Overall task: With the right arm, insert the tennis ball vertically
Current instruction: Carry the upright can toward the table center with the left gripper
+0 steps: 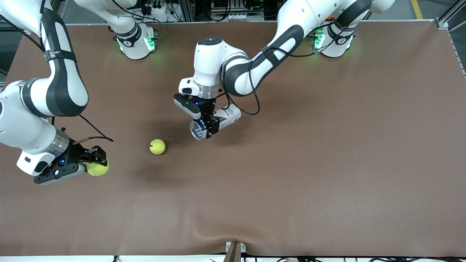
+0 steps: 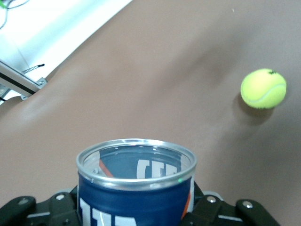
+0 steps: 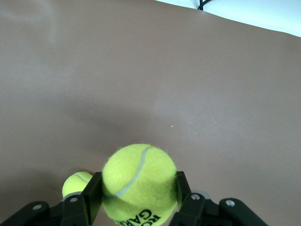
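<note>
Desk (image 1: 327, 163): brown mat, a ripple at its camera-side edge. Right pincer (image 1: 95, 162), clenched on a ball (image 1: 97, 169), over the right arm's end. Left pincer (image 1: 208, 128) grips a can (image 1: 214, 123), open mouth tilted; its base hidden. Second ball (image 1: 157, 146) lies loose between.

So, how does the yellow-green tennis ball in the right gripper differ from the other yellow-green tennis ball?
The tennis ball in the right gripper is clamped between the right gripper fingers; the loose tennis ball lies free on the brown table. The held ball is at the right arm's end; the loose ball lies closer to the blue can gripped by the left gripper. Both look alike.
</note>
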Controlling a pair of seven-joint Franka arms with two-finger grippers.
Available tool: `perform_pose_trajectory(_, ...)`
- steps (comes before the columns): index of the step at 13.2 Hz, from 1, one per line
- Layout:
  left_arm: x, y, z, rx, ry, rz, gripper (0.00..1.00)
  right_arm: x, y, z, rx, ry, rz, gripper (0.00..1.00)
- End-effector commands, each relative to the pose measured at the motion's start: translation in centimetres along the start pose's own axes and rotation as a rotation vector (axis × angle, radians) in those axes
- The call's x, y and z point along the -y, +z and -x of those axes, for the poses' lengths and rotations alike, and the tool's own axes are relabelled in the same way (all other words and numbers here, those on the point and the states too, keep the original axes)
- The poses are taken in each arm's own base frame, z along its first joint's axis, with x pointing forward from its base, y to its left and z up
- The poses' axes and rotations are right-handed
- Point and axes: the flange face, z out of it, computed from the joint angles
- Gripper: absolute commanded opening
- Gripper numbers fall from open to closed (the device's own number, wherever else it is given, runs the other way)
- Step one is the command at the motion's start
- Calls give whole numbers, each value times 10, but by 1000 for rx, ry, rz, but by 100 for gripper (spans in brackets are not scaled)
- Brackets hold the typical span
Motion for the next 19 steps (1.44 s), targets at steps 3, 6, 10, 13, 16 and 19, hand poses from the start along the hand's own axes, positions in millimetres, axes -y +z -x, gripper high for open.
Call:
perform_pose_trajectory(3,-22,-7,3,-101,-106,-109,74,2,-9,3,-5,-7,-13,11)
perform_pose_trajectory(6,-41,-4,10,-136,-172,-156,74,2,-9,3,-5,-7,-13,11)
perform_pose_trajectory(10,-58,-4,15,-189,-244,-207,74,2,-9,3,-5,-9,-13,11)
perform_pose_trajectory(13,-67,-10,14,-264,-300,-260,74,2,-9,3,-5,-9,-13,11)
perform_pose_trajectory(16,-74,-9,18,-306,-361,-278,74,1,-9,3,-5,-7,-12,12)
perform_pose_trajectory(19,-73,-9,18,-367,-447,-297,74,1,-9,3,-6,-9,-12,12)
